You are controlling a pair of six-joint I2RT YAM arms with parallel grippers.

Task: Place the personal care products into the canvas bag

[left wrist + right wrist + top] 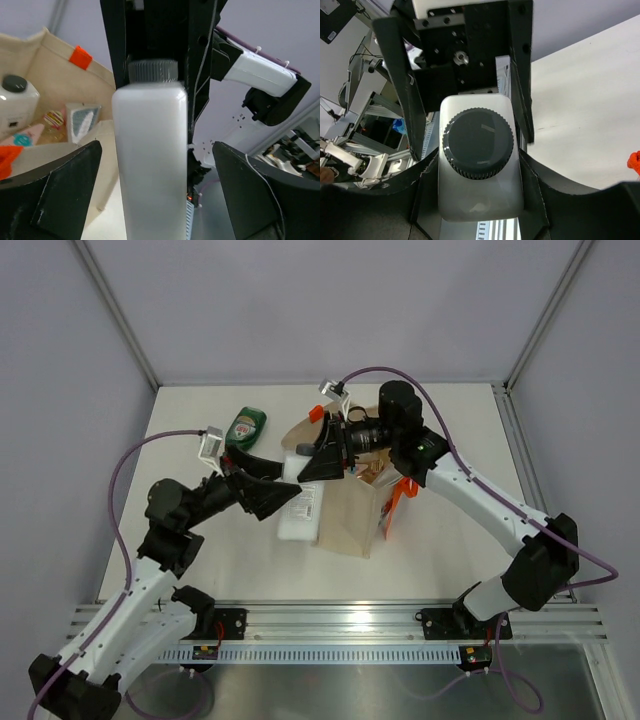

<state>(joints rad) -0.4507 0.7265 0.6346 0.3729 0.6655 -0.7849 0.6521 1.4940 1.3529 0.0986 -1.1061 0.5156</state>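
Right hand (308, 465) grips the white black-capped plastic bottle (300, 520) beside the beige canvas bag (350, 525), midway between the tabletop (240, 565) side edges, left hand (288, 485) spread open: seemingly a handover, next needing a carry over the bag's mouth.

The cream table (250, 560) carries the canvas bag (345, 525) and green bottle (245, 427).

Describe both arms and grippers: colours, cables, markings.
Left arm and right arm: white links, black joints, a purple cable looping along each. Left gripper and right gripper: black wedge-shaped fingers, a white bracket behind each. No markings legible.
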